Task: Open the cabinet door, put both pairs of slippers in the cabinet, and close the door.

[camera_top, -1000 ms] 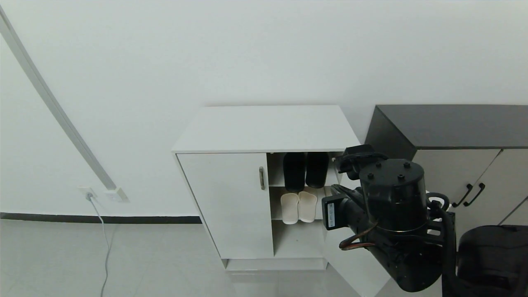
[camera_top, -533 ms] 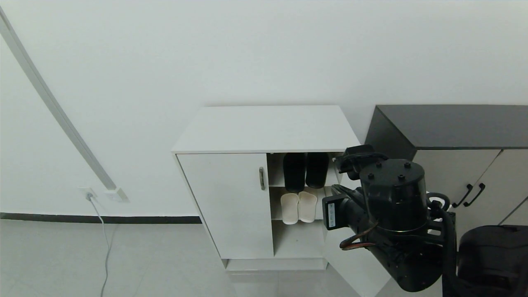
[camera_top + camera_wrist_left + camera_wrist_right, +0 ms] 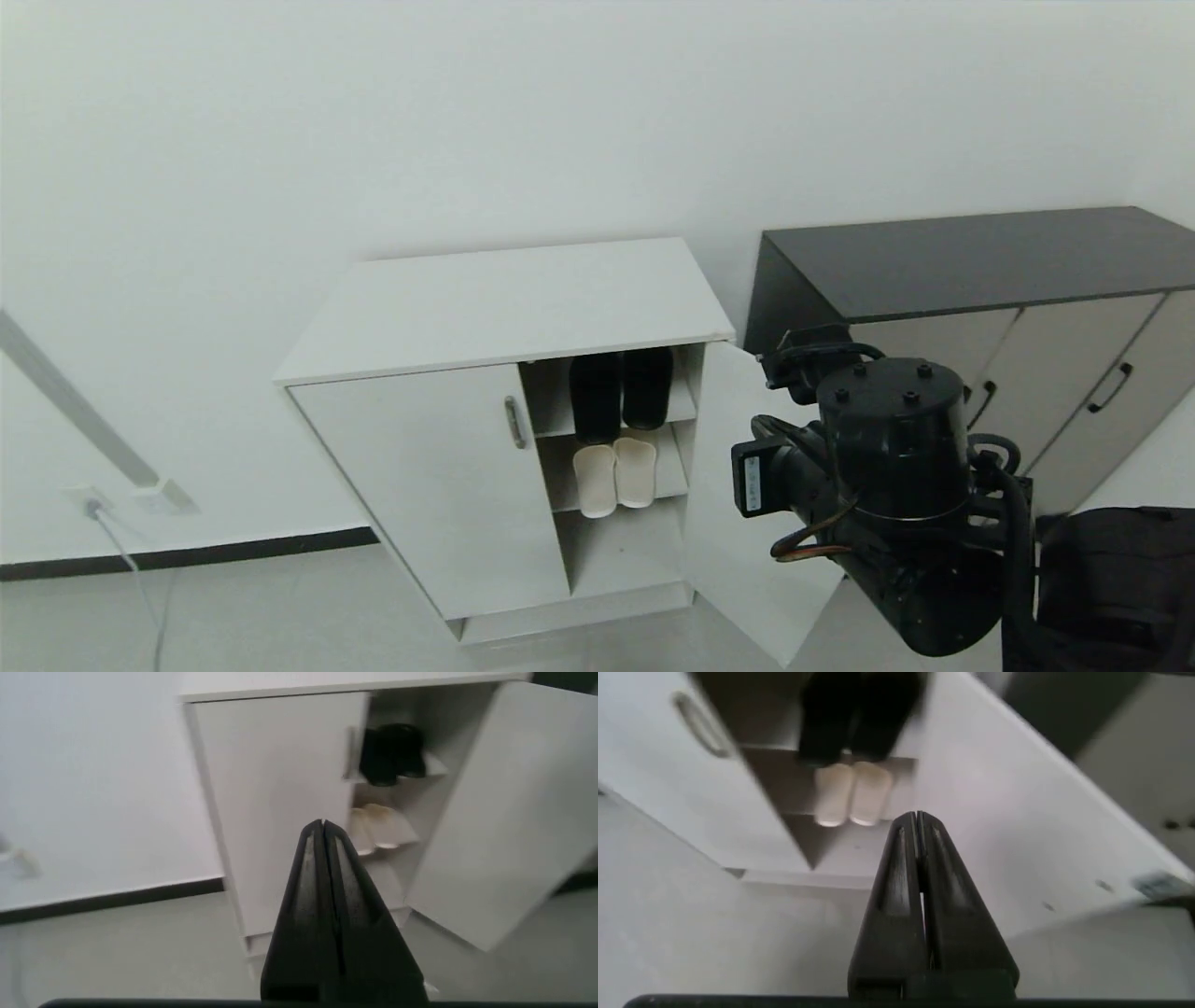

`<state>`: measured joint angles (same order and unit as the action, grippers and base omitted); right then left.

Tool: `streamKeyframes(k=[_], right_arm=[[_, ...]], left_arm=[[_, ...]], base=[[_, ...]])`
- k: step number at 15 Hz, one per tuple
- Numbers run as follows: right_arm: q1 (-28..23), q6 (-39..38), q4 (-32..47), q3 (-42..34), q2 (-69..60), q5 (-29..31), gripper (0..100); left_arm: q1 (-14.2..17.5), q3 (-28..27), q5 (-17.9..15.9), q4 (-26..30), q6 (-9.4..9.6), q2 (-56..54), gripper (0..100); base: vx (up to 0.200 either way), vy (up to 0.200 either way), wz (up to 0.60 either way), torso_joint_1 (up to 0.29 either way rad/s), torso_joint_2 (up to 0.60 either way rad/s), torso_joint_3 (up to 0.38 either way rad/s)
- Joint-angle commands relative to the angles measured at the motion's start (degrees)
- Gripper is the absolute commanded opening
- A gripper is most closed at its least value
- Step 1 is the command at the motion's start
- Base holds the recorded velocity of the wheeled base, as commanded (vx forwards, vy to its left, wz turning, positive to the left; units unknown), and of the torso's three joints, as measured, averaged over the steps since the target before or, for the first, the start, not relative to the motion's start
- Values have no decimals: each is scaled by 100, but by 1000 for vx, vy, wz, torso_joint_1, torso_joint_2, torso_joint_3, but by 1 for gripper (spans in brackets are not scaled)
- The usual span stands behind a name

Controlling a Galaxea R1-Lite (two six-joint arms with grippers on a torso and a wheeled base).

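Note:
The white cabinet (image 3: 504, 308) has its left door (image 3: 429, 485) shut and its right door (image 3: 738, 504) swung open. A black pair of slippers (image 3: 621, 392) sits on the upper shelf, a cream pair (image 3: 614, 476) on the shelf below. My right arm (image 3: 868, 467) is raised in front of the open door. In the right wrist view, my right gripper (image 3: 918, 817) is shut and empty, aimed at the cream slippers (image 3: 850, 793) and the door (image 3: 1018, 831). My left gripper (image 3: 322, 823) is shut and empty, some way back from the cabinet (image 3: 280, 812).
A dark-topped cabinet (image 3: 980, 252) with grey doors stands close to the right of the open door. A wall socket with a hanging cable (image 3: 89, 509) is at the far left. Bare floor (image 3: 233, 616) lies in front of the white cabinet.
The whole head view has shifted, so the camera has moved: both cabinets now sit further left and at an angle. The slippers lie as before on their shelves.

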<state>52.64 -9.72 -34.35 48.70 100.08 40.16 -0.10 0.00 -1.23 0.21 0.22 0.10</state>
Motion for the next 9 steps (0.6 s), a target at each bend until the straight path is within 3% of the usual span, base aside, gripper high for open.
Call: streamKeyframes(k=[1,9], right_arm=[[-26,5,-1,-1,11,1,0],[-26,22,-1,-1,11,1,0]], left_arm=[[1,0,0,-3,4,8,0],[1,0,0,6,4,8,0]], base=[[0,0,0,0,0,0],[0,0,0,0,0,0]])
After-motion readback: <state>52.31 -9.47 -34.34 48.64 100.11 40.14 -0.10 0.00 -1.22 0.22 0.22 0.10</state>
